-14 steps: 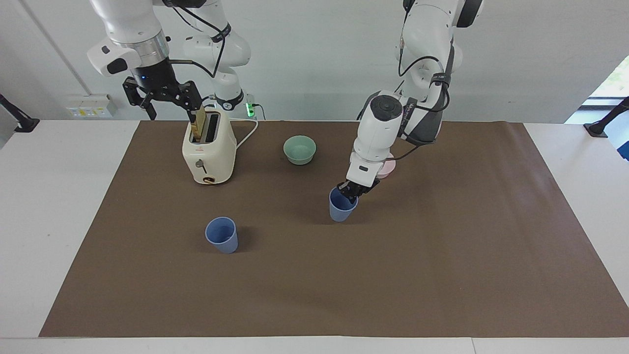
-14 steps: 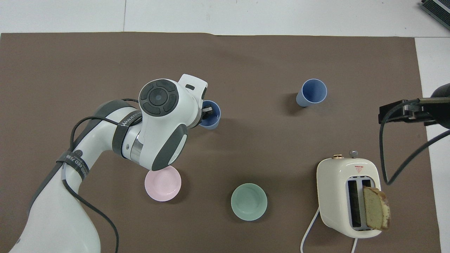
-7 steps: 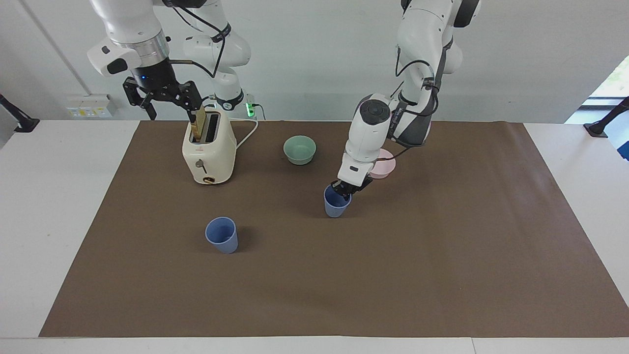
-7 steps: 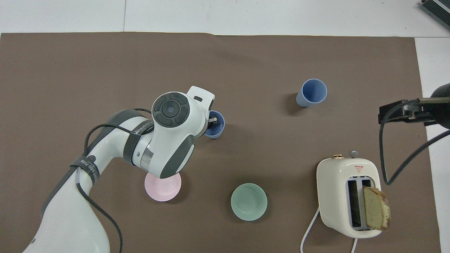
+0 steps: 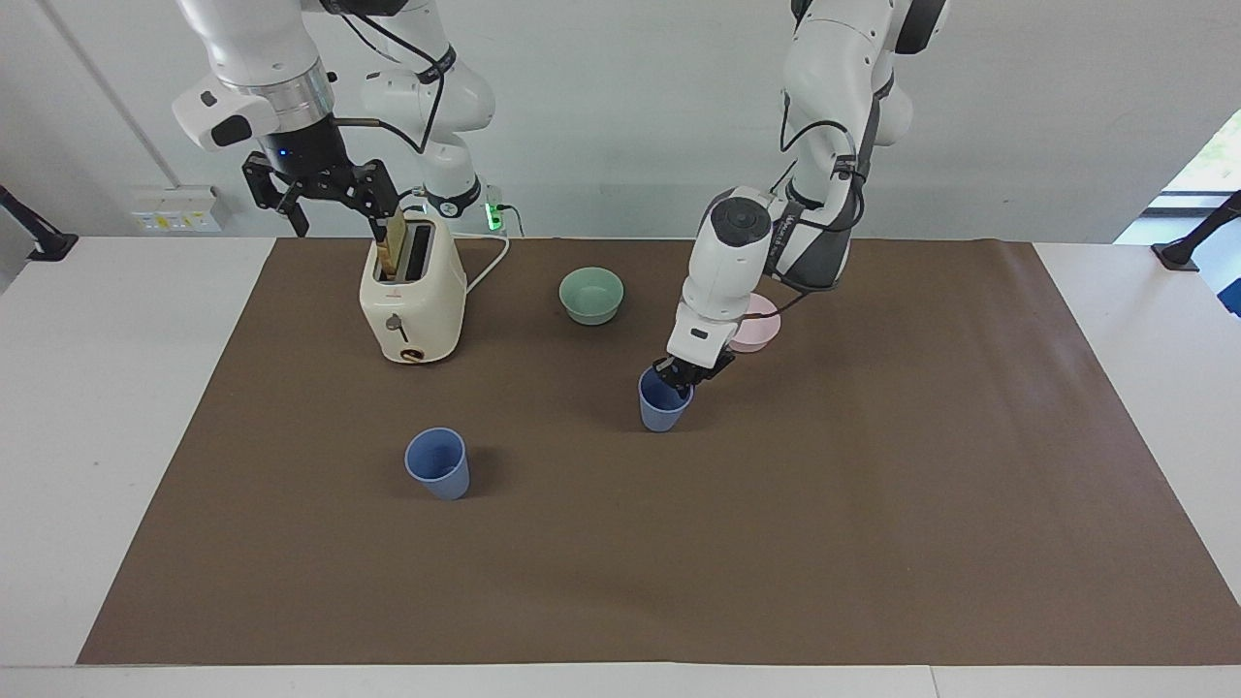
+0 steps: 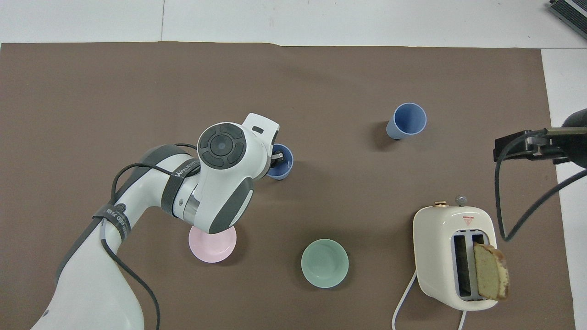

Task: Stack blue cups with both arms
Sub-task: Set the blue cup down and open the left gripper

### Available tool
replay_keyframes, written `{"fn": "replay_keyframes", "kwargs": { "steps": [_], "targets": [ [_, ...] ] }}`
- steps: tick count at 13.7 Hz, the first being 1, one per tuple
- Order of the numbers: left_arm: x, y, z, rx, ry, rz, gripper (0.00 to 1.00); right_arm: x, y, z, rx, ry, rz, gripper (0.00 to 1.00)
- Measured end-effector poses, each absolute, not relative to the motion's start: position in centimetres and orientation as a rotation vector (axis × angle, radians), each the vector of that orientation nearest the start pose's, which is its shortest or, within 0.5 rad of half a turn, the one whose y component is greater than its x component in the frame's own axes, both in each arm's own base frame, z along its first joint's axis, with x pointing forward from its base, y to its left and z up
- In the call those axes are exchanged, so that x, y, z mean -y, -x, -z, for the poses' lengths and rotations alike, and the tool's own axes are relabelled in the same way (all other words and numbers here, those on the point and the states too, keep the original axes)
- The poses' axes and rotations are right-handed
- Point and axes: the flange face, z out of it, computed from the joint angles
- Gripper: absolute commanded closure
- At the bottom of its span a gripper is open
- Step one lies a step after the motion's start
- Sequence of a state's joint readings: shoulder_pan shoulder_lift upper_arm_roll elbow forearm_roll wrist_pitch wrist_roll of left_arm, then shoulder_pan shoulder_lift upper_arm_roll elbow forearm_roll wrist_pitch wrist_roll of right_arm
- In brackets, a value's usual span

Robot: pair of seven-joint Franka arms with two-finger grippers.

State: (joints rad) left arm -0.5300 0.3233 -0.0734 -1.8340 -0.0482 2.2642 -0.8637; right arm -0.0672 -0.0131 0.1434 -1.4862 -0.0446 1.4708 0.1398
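Facing view shows your left claw (image 5: 682,374) pinching the rim of one small matte periwinkle-blue plastic tumbler (image 5: 662,405), one finger inside, near the middle of the brown-covered surface (image 5: 873,504). The second matching tumbler (image 5: 438,463) stands upright, well apart toward the right arm's end. Your right claw (image 5: 325,199) waits spread wide above the cream toaster (image 5: 412,301). These cups look light, stiff and thin-walled, so grip the rim wall gently; they would tip easily.

A pale wall (image 5: 601,116) backs the brown-matted white table (image 5: 116,465).
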Motion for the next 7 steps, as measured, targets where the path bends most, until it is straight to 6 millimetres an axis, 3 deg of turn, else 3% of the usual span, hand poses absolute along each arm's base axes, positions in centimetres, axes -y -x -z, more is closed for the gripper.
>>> {"fn": "replay_keyframes", "kwargs": {
  "steps": [1,4,7],
  "targets": [
    [36.3,-53.0,-36.5,0.478,3.223,0.062,0.01,-3.7,-53.9,-66.2,-0.109,3.186,0.004,0.00],
    [35.9,-53.4,-37.1,0.491,3.223,0.075,0.00,-3.7,-53.9,-66.2,-0.109,3.186,0.004,0.00],
    [33.1,-54.3,-41.9,0.454,3.215,0.081,0.00,-3.6,-53.9,-66.2,-0.110,3.186,0.004,0.00]
  ]
}}
